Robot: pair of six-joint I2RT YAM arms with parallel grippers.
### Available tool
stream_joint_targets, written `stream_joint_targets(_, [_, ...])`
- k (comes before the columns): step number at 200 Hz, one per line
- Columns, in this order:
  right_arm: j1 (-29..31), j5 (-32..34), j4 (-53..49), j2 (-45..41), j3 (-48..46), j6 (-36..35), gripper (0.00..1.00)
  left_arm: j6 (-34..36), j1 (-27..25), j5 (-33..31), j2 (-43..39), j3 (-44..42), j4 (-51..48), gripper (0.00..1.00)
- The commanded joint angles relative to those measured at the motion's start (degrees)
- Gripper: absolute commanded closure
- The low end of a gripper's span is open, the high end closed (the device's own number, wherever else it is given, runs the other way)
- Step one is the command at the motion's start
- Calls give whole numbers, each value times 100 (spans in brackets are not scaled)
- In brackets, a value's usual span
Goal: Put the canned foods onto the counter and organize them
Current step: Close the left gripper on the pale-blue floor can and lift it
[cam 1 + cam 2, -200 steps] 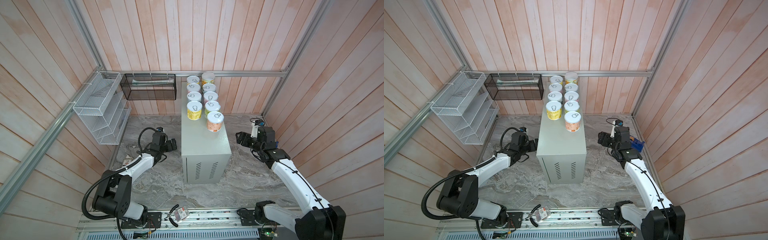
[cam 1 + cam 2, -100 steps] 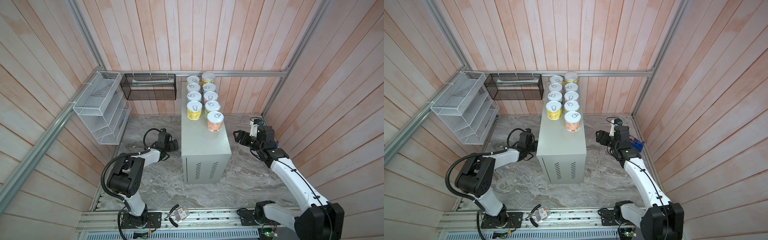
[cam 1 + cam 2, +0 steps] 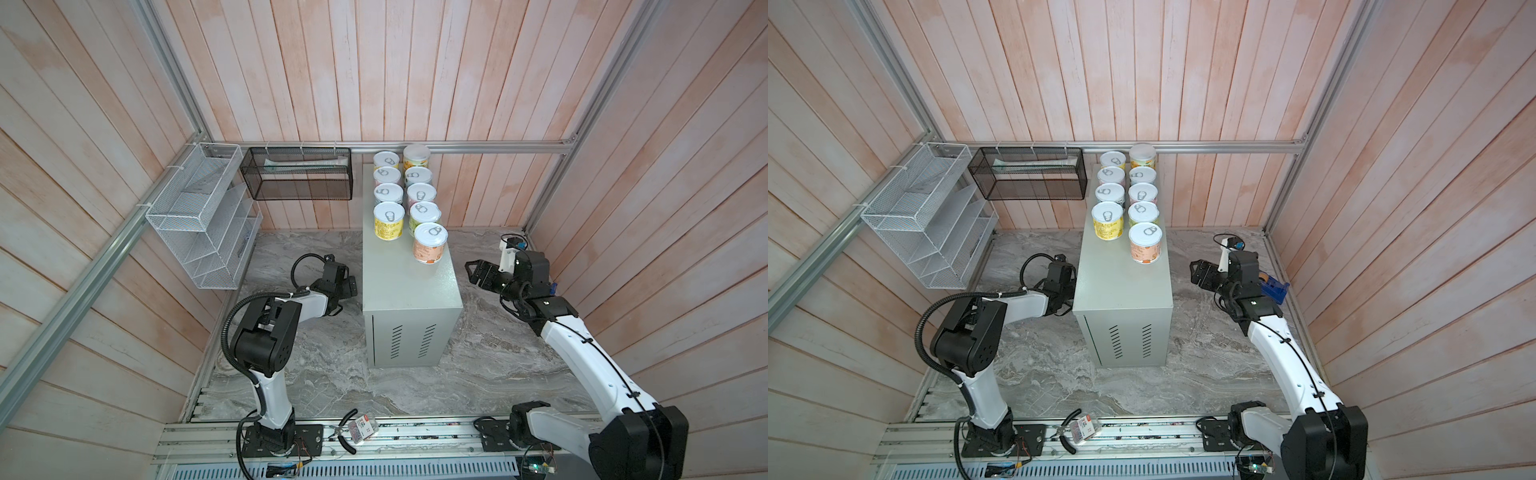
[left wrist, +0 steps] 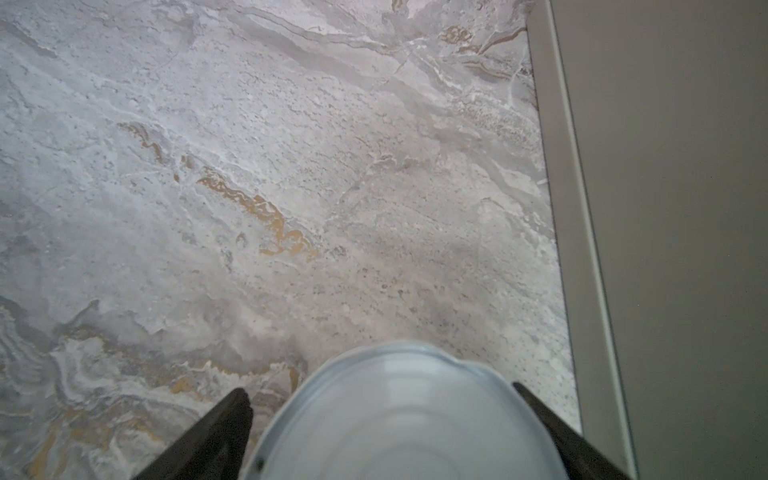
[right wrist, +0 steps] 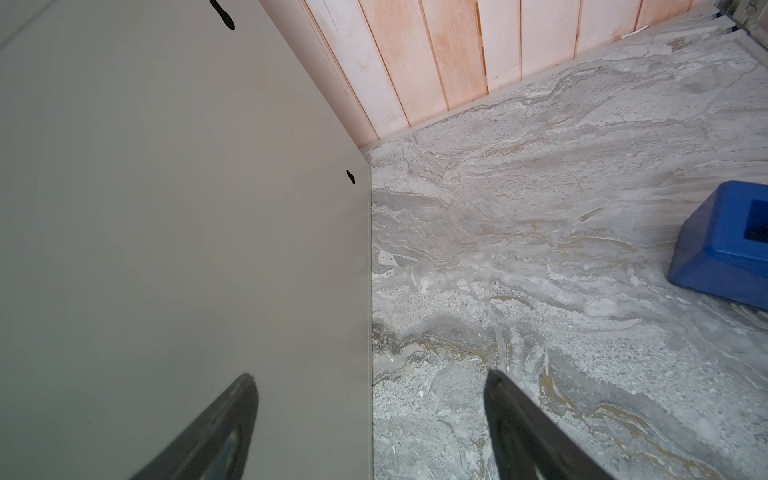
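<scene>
Grey marble surface (image 4: 257, 174) spreads beneath the left gripper (image 4: 380, 390). Its black fingers (image 4: 224, 432) stand wide on either side of a pale-lidded can (image 4: 407, 424). A sliver of marble shows between one finger and the can, so the grip is not closed. Just beside the can rises the side wall of the counter (image 4: 685, 208), and in both top views this gripper sits low against the counter's left flank.

The right gripper (image 5: 370, 374) is spread and empty beside the counter's right wall, with a blue block (image 5: 723, 245) near it on the marble.

On the counter's flat top, nine canned foods (image 3: 420, 193) stand upright in two rows towards the back, four on the left and five on the right. An orange-labelled can (image 3: 430, 245) is nearest the front. A black mesh basket (image 3: 299, 174) and a white wire rack (image 3: 199, 216) hang on the wooden walls.
</scene>
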Motion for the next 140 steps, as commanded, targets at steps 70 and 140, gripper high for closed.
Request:
stream_joint_targets(70, [-29, -62, 151, -36, -140, -39, 16, 14, -180, -359, 321, 379, -332, 6])
stream_joint_targets(140, [-30, -26, 161, -39, -228, -83, 16, -97, -173, -416, 570, 669, -672, 17])
